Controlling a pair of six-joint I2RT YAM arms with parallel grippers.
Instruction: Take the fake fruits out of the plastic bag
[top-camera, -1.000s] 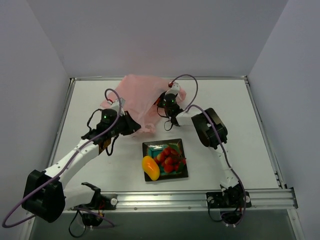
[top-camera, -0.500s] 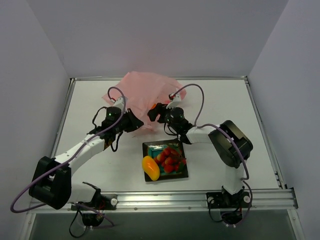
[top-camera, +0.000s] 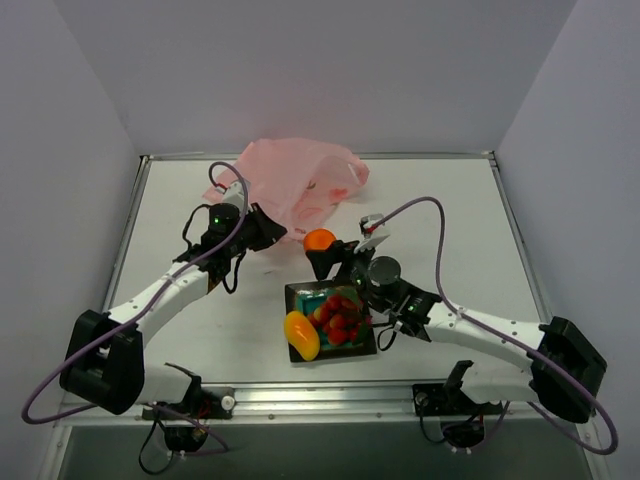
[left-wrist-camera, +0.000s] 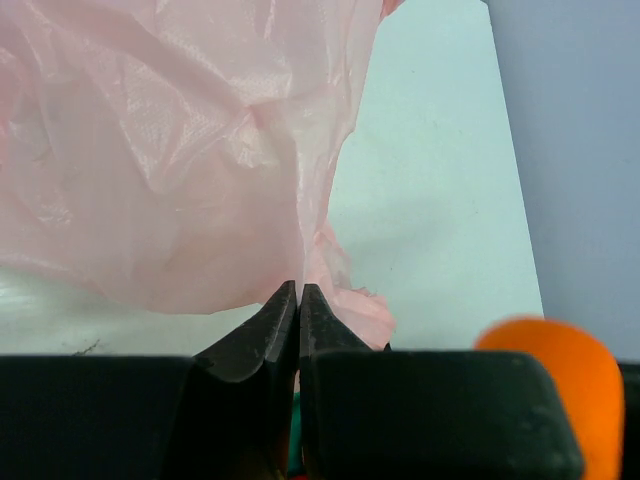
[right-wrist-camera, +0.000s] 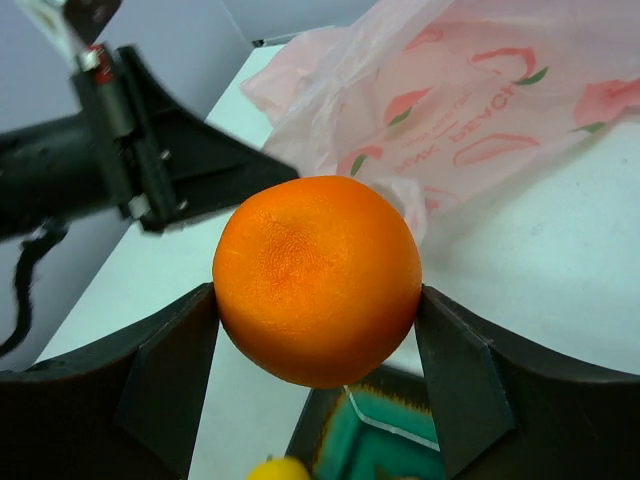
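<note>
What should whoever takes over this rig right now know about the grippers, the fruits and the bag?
Left gripper: shut on an edge of the plastic bag, which lies at the far side of the table.
Right gripper: shut on the orange, held outside the bag, just beyond the far edge of the dish.
Done: the strawberries are in the dish; the mango lies across its near-left corner.
Left: probably set the orange in the dish, then let go of the bag. Whether the bag holds more fruit cannot be seen.
</note>
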